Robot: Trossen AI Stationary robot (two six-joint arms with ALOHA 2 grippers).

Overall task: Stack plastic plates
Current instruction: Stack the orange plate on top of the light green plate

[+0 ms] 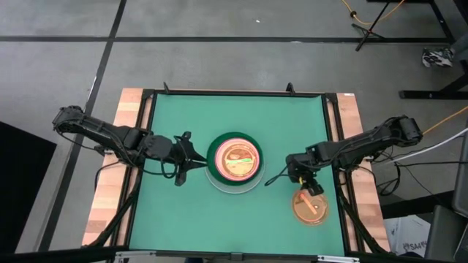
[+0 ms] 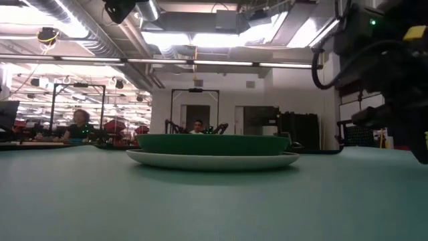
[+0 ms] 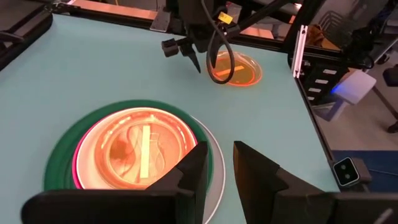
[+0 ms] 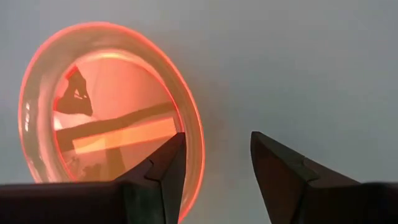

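Observation:
A stack of plastic plates sits mid-table: a pale large plate at the bottom, a dark green one on it, then a pink one and smaller translucent ones inside. A small orange plate lies alone near the right front. My right gripper hangs open over that plate's far rim, pointing down, with one finger over the plate and one outside it. My left gripper stands open just left of the stack, with nothing between its fingers.
The green mat is framed by black rails and wooden side strips. The right arm fills the low view's right edge. People sit in the room beyond the table.

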